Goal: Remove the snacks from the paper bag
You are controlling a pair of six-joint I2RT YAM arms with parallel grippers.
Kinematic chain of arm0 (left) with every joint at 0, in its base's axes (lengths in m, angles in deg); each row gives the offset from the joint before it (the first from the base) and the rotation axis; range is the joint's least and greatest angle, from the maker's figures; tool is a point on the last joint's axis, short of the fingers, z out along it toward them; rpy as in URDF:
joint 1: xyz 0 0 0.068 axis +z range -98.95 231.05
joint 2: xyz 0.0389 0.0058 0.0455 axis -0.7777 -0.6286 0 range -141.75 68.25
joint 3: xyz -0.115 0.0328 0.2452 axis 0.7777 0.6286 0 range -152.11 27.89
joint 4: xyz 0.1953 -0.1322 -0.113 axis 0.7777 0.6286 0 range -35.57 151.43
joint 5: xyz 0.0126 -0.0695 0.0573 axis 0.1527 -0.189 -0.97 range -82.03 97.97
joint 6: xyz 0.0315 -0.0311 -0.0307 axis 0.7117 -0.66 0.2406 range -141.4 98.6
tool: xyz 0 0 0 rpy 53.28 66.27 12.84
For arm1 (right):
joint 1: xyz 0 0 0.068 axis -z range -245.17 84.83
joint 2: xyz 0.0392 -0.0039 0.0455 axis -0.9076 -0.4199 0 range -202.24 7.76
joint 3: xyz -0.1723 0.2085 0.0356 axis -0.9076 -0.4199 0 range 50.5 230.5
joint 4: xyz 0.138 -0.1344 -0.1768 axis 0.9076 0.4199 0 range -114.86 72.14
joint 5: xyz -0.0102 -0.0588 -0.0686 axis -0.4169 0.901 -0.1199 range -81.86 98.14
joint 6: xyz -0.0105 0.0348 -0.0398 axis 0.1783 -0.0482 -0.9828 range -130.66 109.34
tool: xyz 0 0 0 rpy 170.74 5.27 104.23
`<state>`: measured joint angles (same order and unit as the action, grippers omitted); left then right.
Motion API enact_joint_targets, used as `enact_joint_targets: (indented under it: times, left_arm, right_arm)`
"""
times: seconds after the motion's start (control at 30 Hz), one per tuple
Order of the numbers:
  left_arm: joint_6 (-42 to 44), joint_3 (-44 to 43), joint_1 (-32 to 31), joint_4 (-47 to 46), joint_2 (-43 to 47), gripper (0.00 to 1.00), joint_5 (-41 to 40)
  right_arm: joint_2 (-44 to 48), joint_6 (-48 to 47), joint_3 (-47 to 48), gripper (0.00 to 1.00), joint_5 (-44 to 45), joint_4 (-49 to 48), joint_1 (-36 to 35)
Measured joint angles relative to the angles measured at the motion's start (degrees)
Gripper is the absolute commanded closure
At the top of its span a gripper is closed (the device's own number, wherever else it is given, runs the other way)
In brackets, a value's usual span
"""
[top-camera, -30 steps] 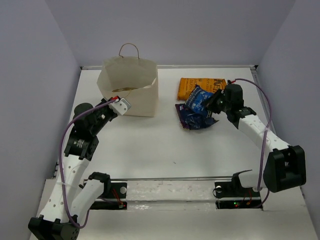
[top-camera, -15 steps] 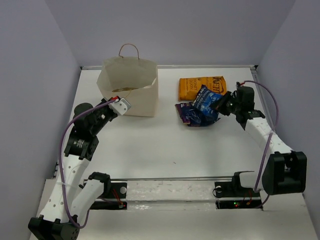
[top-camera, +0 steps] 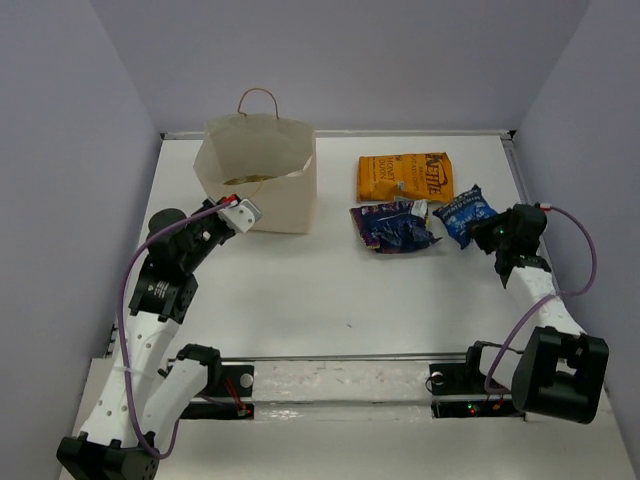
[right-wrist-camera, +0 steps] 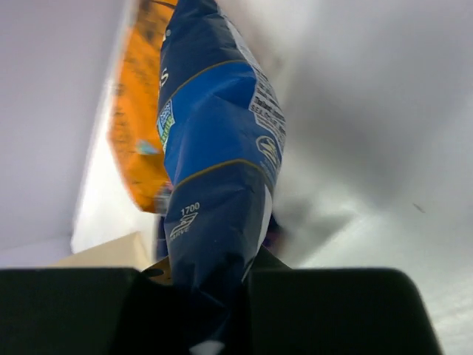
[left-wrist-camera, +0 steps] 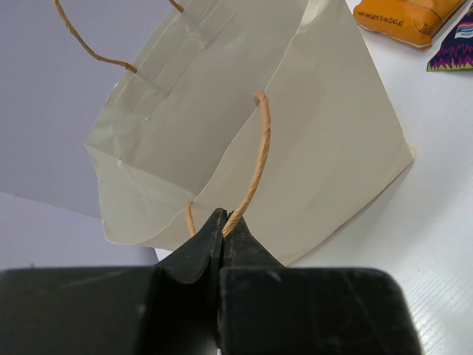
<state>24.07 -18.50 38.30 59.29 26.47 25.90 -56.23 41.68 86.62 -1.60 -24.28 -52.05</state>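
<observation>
Pinching handle: left gripper | clamping blue packet: right gripper | beside table edge

Bright even light; soft blur behind dark blue bag

Here's a robotics lab test cell, plainly: a bare white desk boxed in on three sides by blank pale-violet panels. The left arm and right arm are bolted to a metal rail at the near edge, with purple cables looping off them.
</observation>
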Motion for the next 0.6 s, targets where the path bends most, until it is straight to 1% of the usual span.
enact_joint_targets:
  times: [0.03, 0.07, 0.1, 0.13, 0.27, 0.37, 0.43, 0.5, 0.6]
  left_arm:
    - [0.0, 0.0, 0.0, -0.07, 0.02, 1.0, 0.0]
    - [0.02, 0.0, 0.0, -0.07, 0.04, 1.0, 0.0]
    - [0.0, 0.0, 0.0, -0.07, 0.07, 1.0, 0.0]
    - [0.0, 0.0, 0.0, -0.07, 0.09, 1.0, 0.0]
    - [-0.44, 0.0, 0.0, -0.07, 0.46, 1.0, -0.02]
    - [-0.72, 0.0, 0.0, -0.07, 0.96, 1.0, -0.02]
    - [-0.83, 0.0, 0.0, -0.09, 1.25, 1.0, -0.02]
    - [-0.85, 0.0, 0.0, -0.09, 1.33, 1.0, -0.02]
    - [-0.9, 0.04, 0.0, -0.13, 1.44, 1.0, 0.0]
  right_arm:
    - [-0.28, 0.9, -1.33, 0.51, 0.79, -0.15, 0.0]
    - [-0.81, 2.54, -3.85, 0.21, 2.16, -0.15, 0.0]
    - [-1.07, 3.93, -5.27, 0.03, 3.1, 0.13, 0.0]
    - [-1.4, 4.66, -6.75, 0.0, 4.76, 0.83, 0.0]
    - [-0.66, 6.19, -7.32, 0.0, 10.27, 5.79, -0.02]
    - [3.48, 5.05, -5.53, 0.0, 15.67, 11.74, -0.04]
    - [7.8, 3.78, -2.84, 0.0, 19.91, 15.02, -0.04]
    - [11.37, 1.9, 1.84, 0.0, 24.04, 17.38, -0.02]
    - [13.33, -1.31, 9.68, 0.0, 27.65, 18.49, -0.02]
